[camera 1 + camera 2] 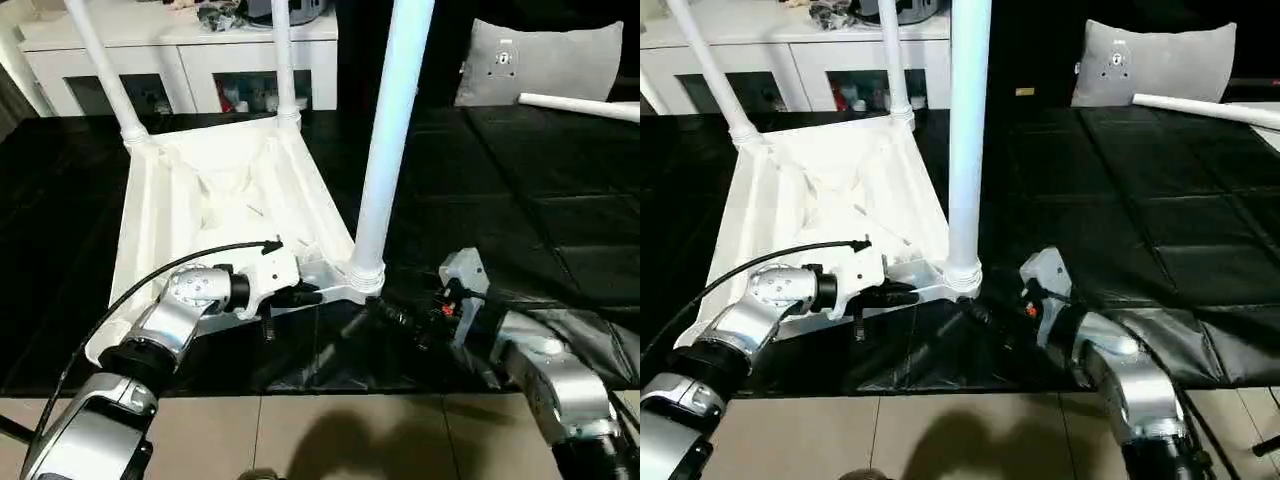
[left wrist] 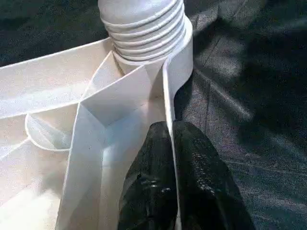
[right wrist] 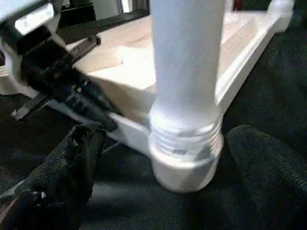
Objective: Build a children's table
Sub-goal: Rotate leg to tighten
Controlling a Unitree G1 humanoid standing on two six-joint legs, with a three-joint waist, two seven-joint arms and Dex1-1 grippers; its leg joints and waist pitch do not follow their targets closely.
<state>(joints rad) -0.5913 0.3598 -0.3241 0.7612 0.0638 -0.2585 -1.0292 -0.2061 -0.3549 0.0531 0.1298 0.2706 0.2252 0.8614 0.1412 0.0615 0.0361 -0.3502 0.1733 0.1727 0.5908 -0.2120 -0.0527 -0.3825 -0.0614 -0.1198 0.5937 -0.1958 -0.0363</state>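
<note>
The children's table lies upside down on the black surface, its white ribbed underside (image 1: 220, 190) facing up. Two legs (image 1: 105, 70) (image 1: 283, 60) stand in the far corner sockets. A third leg (image 1: 390, 130) stands in the near right socket (image 3: 184, 167), its thread showing. Another white leg (image 1: 580, 105) lies loose at the back right. My left gripper (image 2: 170, 132) is shut on the tabletop's thin near rim, just beside that socket. My right gripper (image 3: 184, 143) is open, one black finger on each side of the near leg's base, without touching it.
A white cabinet (image 1: 180, 50) stands behind the table and a grey cushion (image 1: 545, 60) at the back right. The black surface ends close in front of me, with tiled floor (image 1: 330, 440) below.
</note>
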